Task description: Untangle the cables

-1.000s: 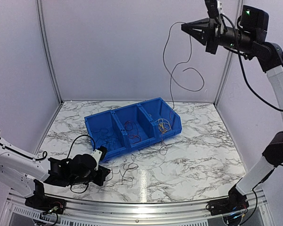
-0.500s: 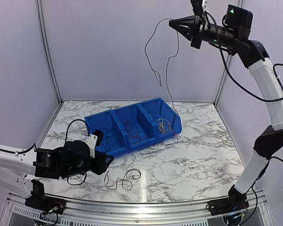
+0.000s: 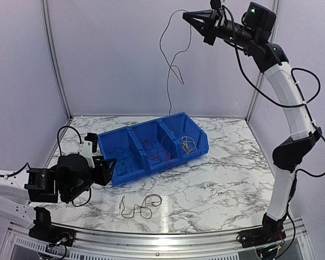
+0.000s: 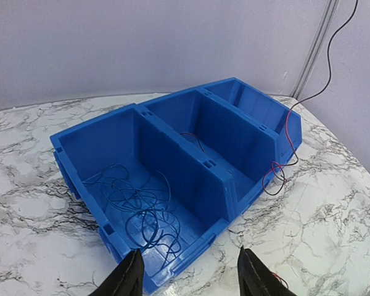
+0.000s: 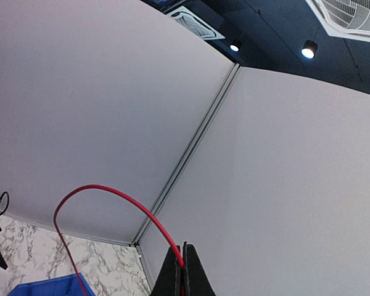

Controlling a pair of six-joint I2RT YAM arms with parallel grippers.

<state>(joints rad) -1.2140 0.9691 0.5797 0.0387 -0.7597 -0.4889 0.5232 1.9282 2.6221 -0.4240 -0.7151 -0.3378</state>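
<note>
Right wrist view: right gripper (image 5: pixel 184 271) pinches a red wire (image 5: pixel 111 192); left gripper (image 4: pixel 188 271) gapes, empty. A hard pull could drag tangled wires (image 3: pixel 188 143) from the blue bin (image 3: pixel 151 167).

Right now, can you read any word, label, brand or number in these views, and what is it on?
None can be read in any view.
The blue bin, the cables in it and the hanging cable carry no label or tag.
The white arm covers, the marble table and the walls show no print.
</note>
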